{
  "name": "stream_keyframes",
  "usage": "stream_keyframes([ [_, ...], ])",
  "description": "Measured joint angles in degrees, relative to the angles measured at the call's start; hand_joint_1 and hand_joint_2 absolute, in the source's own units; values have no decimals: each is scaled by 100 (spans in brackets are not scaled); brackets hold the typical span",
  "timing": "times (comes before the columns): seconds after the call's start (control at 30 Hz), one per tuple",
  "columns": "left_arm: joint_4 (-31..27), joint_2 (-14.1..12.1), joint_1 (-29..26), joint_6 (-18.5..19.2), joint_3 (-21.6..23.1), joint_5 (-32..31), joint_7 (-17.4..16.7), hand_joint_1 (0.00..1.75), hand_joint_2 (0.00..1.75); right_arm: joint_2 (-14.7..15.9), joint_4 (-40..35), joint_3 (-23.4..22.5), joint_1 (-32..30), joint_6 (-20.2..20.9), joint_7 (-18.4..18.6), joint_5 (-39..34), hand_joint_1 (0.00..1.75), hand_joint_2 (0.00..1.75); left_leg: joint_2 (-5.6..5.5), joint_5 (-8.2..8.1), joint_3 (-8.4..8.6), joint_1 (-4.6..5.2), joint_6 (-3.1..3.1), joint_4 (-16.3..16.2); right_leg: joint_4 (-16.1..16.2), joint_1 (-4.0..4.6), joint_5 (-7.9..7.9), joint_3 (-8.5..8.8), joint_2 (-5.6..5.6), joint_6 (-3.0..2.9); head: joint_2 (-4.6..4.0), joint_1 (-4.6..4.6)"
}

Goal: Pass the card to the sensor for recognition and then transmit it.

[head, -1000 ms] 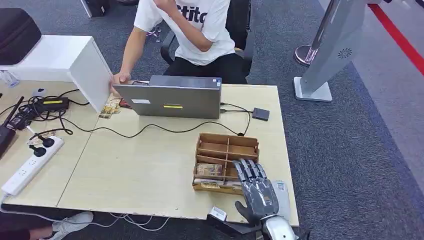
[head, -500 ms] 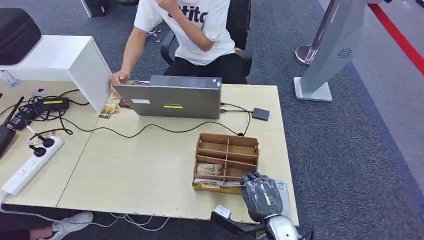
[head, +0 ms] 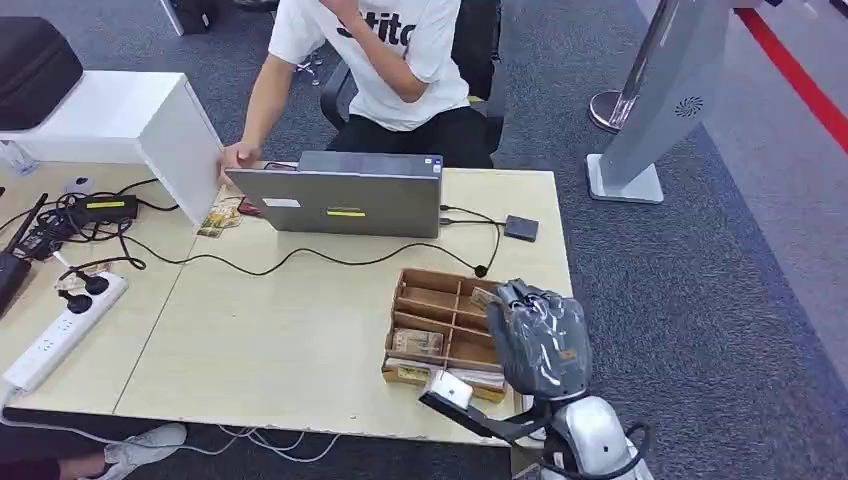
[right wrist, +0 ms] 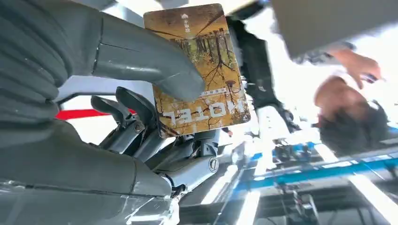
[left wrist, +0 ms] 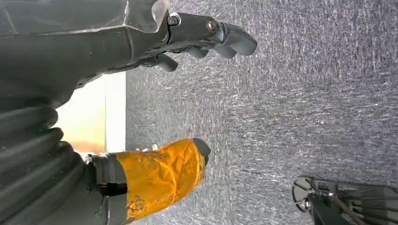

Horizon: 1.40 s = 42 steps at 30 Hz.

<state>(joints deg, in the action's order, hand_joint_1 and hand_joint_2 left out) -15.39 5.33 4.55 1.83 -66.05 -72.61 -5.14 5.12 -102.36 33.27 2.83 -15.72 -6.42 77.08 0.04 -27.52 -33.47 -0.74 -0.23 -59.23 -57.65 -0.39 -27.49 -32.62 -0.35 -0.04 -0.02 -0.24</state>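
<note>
One card [right wrist: 202,70] is in our right robot hand [head: 538,338], pinched between the thick thumb and the darker fingers [right wrist: 133,112]. It is yellow-brown with trees on it and the word HOTEL. From the head view we see that robot hand raised over the right side of the wooden box [head: 440,305] on the bench [head: 280,340]. Our left robot hand [left wrist: 187,42] hangs over grey carpet [left wrist: 305,93], fingers a little curled, holding nothing. A person [head: 385,60] sits behind the laptop [head: 340,195].
</note>
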Motion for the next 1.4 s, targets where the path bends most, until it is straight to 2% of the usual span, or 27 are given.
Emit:
stream_keyframes([
  [0.1,0,-2,13,59,0,-129,0,0,175,-235,29,-15,537,447,-162,-450,175,175,2,11,0,0,-4,0,-3,0,8,-1,2,-4,0,0],
  [0.13,0,-2,25,70,0,-196,2,0,175,-378,109,-15,785,729,-195,-664,175,175,3,15,1,-2,-7,0,-5,0,9,-2,3,-4,0,0],
  [0.2,0,-4,56,101,0,-262,4,0,175,-609,302,-17,1173,1002,-197,-867,175,175,-1,21,1,-5,-10,0,-7,0,11,-2,1,-5,0,0],
  [0.37,0,-2,70,103,0,-293,4,0,175,-927,625,-22,1653,1109,-202,-941,175,175,-6,22,0,-6,-10,0,-10,1,13,-2,-2,-8,0,0],
  [0.43,0,-4,69,107,0,-332,4,0,175,-1008,728,-22,1769,1348,-151,-1055,175,175,-5,22,-4,-6,-10,0,-11,1,13,-3,-1,-8,0,0],
  [0.53,0,-11,86,153,77,-483,7,0,175,-1308,1337,-50,2272,1879,138,-1299,175,175,5,22,-4,-6,-10,0,-14,1,16,-10,10,-11,0,-2],
  [0.7,2,-24,133,186,231,-671,20,0,175,-1976,2940,-286,3332,1977,559,-1417,175,175,-1,38,-3,-8,-20,0,-18,1,21,-13,5,-17,0,0],
  [0.83,4,-20,139,186,302,-715,20,0,175,-2228,3753,-437,3736,1854,622,-1577,175,175,0,38,-3,-8,-21,0,-20,1,22,-13,6,-19,0,0],
  [0.87,4,-17,138,188,319,-713,20,0,175,-2275,3885,-487,3779,1809,594,-1594,122,175,-1,37,-4,-8,-21,0,-20,1,22,-13,6,-19,0,2],
  [0.9,7,-15,139,188,330,-713,20,0,175,-2309,3981,-525,3809,1778,565,-1625,0,175,-1,37,-4,-8,-21,0,-20,1,22,-15,6,-19,0,0],
  [0.97,11,-15,140,190,330,-713,22,0,175,-2313,4092,-641,3824,1839,384,-2105,0,175,-6,37,-7,-8,-21,-1,-19,1,22,-15,1,-19,0,2],
  [1.03,28,-18,137,190,330,-710,22,0,175,-2313,4133,-846,3791,1957,104,-2973,0,175,-6,37,-10,-7,-21,-1,-18,1,22,-19,2,-19,0,0],
  [1.13,33,-20,133,203,330,-697,22,0,175,-2311,4111,-1273,3705,2029,-224,-3764,0,175,-7,35,-12,-7,-19,-1,-16,1,22,-22,1,-18,0,0],
  [1.3,37,-20,124,219,330,-654,20,0,175,-2282,3820,-2248,3481,2084,-427,-4872,0,175,-7,35,-12,-6,-18,-3,-14,1,23,-25,0,-17,0,0],
  [1.4,37,-20,109,203,330,-623,20,0,175,-2146,3525,-3070,3287,2007,-560,-5626,0,175,-24,36,-12,-5,-18,-5,-12,1,24,-21,-16,-16,0,0],
])
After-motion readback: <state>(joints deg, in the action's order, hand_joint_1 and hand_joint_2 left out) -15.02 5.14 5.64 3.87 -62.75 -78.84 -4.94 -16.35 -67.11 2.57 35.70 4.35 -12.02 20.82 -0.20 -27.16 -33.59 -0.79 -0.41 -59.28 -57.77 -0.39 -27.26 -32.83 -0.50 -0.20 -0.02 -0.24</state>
